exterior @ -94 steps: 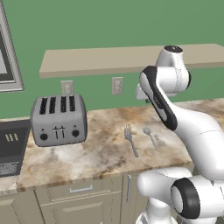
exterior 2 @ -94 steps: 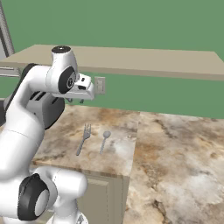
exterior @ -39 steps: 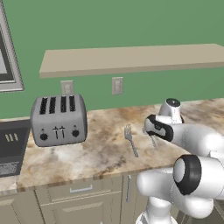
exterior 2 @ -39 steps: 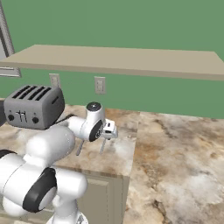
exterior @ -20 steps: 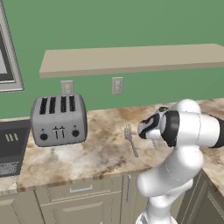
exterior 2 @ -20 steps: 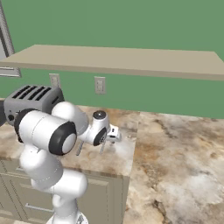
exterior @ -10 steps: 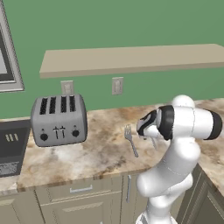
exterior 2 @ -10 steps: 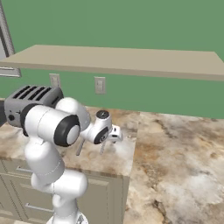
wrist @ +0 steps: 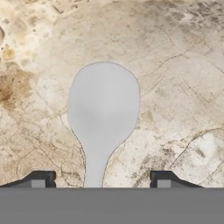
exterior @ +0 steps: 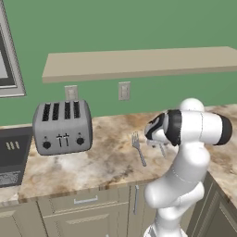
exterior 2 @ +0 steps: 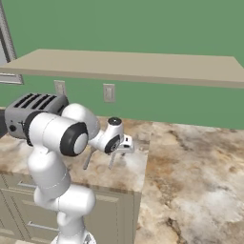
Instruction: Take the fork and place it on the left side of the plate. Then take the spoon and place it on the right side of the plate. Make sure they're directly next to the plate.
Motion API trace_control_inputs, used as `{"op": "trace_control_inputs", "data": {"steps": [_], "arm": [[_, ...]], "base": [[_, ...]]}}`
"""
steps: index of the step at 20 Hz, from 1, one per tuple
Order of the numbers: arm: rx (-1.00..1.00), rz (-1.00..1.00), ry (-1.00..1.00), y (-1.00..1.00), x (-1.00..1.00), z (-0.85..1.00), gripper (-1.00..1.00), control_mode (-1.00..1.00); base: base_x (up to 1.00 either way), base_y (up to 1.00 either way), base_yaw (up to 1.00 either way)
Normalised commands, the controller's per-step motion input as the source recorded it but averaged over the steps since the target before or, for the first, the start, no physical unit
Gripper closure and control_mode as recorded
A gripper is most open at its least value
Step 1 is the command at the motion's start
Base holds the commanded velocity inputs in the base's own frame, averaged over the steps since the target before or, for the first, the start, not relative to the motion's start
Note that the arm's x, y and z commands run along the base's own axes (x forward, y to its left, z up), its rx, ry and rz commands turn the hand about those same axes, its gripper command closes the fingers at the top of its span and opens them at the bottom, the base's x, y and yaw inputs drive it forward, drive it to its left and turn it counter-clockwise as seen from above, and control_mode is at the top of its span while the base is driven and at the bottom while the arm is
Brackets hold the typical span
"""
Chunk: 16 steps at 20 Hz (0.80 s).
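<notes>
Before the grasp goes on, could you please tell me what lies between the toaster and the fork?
In the left base view, just bare marbled counter lies between the toaster and the fork.

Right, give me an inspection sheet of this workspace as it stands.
Surface: marble-look counter, fork and spoon lying on it.
Job's things: fork flat, left of the spoon; spoon flat, its handle between the finger tips; plate: nothing seen.
Clutter: toaster at the back left.
Gripper: low over the spoon, jaws apart, either side of the handle.
Cables: nothing seen.
Surroundings: green wall, shelf, two wall sockets, cabinet fronts below.
</notes>
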Motion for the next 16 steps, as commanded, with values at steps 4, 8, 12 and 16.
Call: {"op": "trace_control_inputs", "data": {"steps": [4, 8, 12, 16], "arm": [[0.00, 0.00, 0.15, 0.00, 0.00, -0.49, 1.00, -1.00], [0.00, 0.00, 0.11, 0.00, -0.02, -0.38, 1.00, -1.00], [0.00, 0.00, 0.10, 0.00, -0.08, -0.30, 1.00, -1.00], [0.00, 0.00, 0.12, 0.00, -0.15, -0.14, 1.00, -1.00]], "base": [[0.00, 0.00, 0.00], [0.00, 0.00, 0.00], [0.00, 0.00, 0.00], [0.00, 0.00, 0.00]]}}
